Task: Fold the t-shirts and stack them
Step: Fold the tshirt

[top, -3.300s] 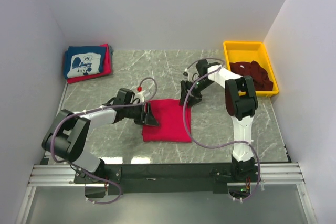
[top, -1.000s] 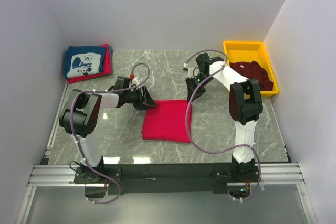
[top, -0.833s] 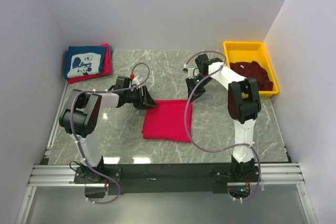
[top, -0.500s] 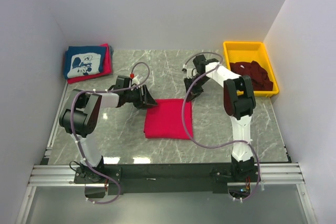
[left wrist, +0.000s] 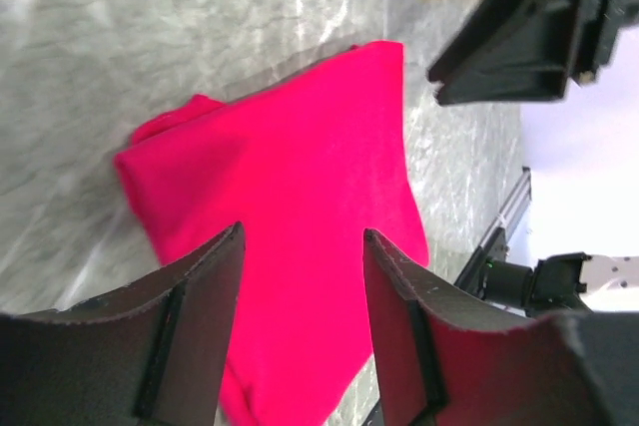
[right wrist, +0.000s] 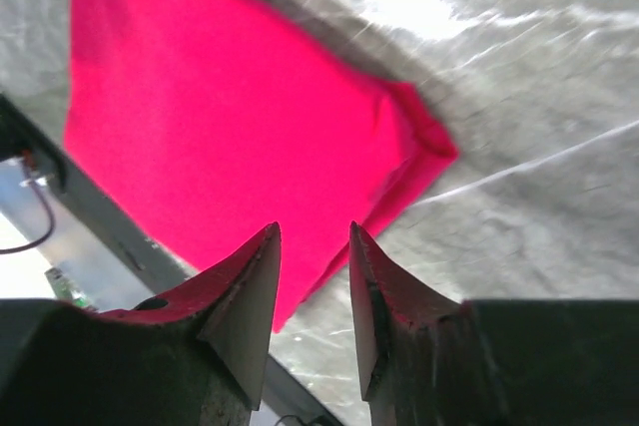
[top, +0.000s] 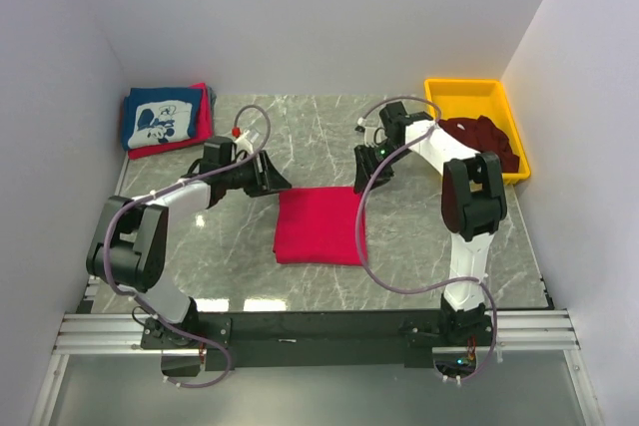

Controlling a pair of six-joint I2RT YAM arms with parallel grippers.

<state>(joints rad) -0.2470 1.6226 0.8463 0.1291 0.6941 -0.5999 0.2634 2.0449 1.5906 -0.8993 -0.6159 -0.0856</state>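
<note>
Top view: seeing a folded red t-shirt (top: 319, 226) flat on the marble table (top: 429, 236), about mid-table. Left gripper (top: 275, 179) just off its far-left corner, right gripper (top: 364, 175) just off its far-right corner; can't tell jaw gap or contact from up here. Back-left corner: navy t-shirt (top: 158, 117) with white print stacked on a second red t-shirt (top: 203, 125). Back-right: maroon t-shirts (top: 486, 142) heaped in the yellow bin (top: 461, 84). Left wrist view: left gripper (left wrist: 302, 236) about half open, nothing between the fingers (left wrist: 200, 316), red t-shirt (left wrist: 300, 157) filling the gap behind them; can't tell whether the tips touch cloth. Right gripper (left wrist: 529, 27) in frame past the shirt's far corner. Right wrist view: right gripper (right wrist: 313, 231) parted by a narrow gap, pinching nothing, fingertips (right wrist: 255, 276) over the shirt edge near a slightly bunched corner of the red t-shirt (right wrist: 220, 117); contact with the cloth not readable.
</note>
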